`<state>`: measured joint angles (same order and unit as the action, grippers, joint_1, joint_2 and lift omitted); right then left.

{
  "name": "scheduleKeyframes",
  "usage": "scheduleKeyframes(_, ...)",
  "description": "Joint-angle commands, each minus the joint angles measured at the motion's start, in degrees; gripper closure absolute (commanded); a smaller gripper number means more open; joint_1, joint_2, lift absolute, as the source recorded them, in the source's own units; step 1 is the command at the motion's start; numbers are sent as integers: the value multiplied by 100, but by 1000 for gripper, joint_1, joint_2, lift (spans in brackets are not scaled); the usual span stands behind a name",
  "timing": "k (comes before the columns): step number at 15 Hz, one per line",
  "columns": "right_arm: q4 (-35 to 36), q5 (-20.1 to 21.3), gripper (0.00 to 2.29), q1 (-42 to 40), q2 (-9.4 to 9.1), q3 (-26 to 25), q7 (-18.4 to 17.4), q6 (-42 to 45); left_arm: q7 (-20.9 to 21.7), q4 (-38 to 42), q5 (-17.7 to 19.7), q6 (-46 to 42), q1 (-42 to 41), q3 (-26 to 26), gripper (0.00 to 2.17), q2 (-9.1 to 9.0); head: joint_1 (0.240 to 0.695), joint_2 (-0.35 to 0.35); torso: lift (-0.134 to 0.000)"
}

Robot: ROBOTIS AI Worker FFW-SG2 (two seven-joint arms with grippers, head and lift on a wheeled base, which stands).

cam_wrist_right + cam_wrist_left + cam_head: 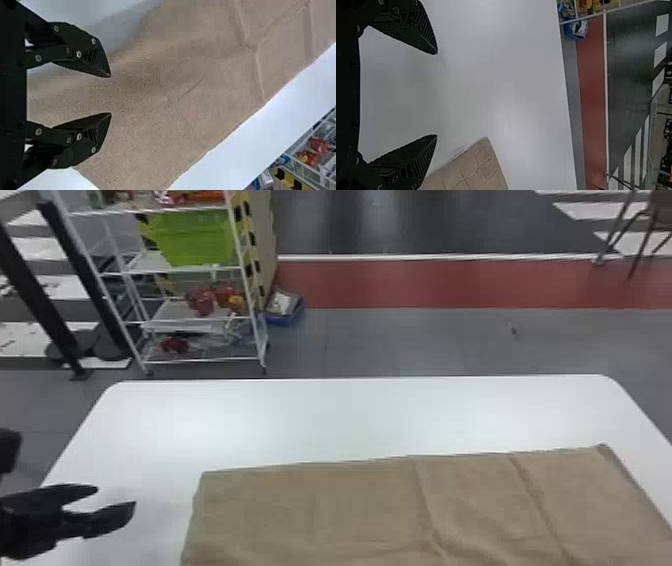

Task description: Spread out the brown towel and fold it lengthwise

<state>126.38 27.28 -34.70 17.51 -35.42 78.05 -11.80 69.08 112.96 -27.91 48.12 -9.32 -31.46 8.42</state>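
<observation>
One brown towel (310,510), one table (300,415), two grippers (116,497), one rack (252,269), one green bin (195,237), one blue box (287,321), two posts (37,292) and one chair (659,216)

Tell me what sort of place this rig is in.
Probably a robotics lab or workshop, not a home: a white rack with a green bin and mixed items, black-and-yellow hazard stripes beside it, and a red band across the grey floor.
</observation>
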Motion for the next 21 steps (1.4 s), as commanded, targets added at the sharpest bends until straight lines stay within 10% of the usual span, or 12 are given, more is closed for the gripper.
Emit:
scheduleKeyframes(1, -17, -30, 90, 95, -37, 97, 28, -152, 9, -37, -12, -17, 0, -1, 151, 20, 695, 43, -122)
scheduleKeyframes(21, -588, 1104, 147, 377, -46, 1073, 28, -29, 79, -266, 75, -510, -44, -133, 151, 63, 695, 117, -122)
